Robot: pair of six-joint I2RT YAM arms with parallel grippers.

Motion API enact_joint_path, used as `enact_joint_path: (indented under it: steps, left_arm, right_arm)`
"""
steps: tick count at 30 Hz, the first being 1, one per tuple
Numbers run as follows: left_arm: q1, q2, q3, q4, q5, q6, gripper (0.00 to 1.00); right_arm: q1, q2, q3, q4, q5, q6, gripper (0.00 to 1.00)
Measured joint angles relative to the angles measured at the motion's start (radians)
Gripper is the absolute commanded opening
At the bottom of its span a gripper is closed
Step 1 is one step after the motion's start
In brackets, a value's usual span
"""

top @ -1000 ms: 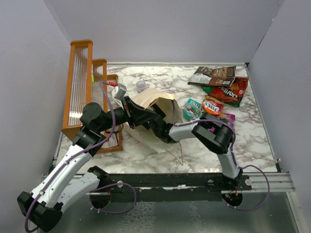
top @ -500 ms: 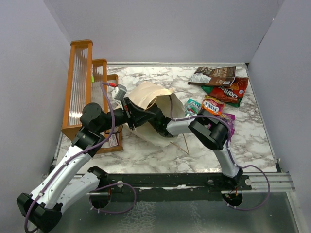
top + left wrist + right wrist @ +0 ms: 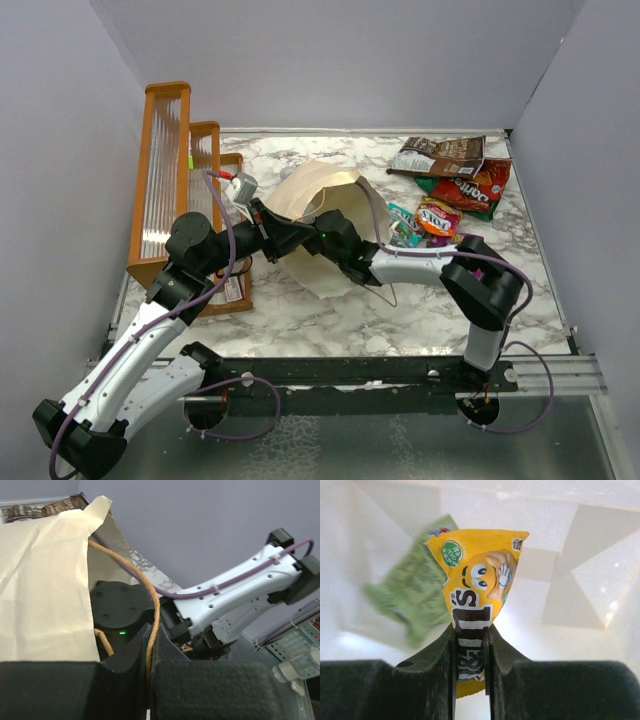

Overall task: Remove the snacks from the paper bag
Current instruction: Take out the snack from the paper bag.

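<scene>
Marble table from above: the paper bag sits between both arms, loose snacks to its right. Left wrist: the left gripper pinches the tan handle, a thin loop that could slip or tear. Right wrist: inside the bag, the right gripper clamps a yellow candy pack by its end; it might slide free.

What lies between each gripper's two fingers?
Left gripper: the cream paper bag's thin tan loop handle (left wrist view). Right gripper: a small yellow candy packet (right wrist view).
</scene>
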Motion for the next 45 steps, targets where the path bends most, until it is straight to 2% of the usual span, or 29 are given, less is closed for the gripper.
enact_joint_path:
  steps: [5,9,14,24,30,45]
  left_arm:
    - [0.000,0.000,0.005,-0.004,-0.082,0.000,0.00]
    - [0.000,-0.007,0.021,-0.004,-0.134,0.004,0.00]
    - [0.000,0.000,0.070,-0.034,-0.187,0.016,0.00]
    - [0.000,0.039,0.089,-0.058,-0.233,0.026,0.00]
    - [0.000,0.067,0.091,-0.063,-0.234,0.027,0.00]
    - [0.000,0.024,0.096,-0.176,-0.307,0.074,0.00]
  right_arm:
    - [0.019,-0.137,-0.111,-0.011,-0.092,0.091,0.09]
    - [0.027,-0.161,-0.171,-0.043,-0.149,0.141,0.10]
    - [0.048,-0.188,-0.212,-0.110,-0.191,0.171,0.11]
    - [0.121,-0.396,-0.249,-0.151,-0.319,0.199,0.11]
    - [0.145,-0.428,-0.258,-0.202,-0.331,0.232,0.11]
    - [0.148,-0.795,-0.228,-0.329,-0.328,0.212,0.11]
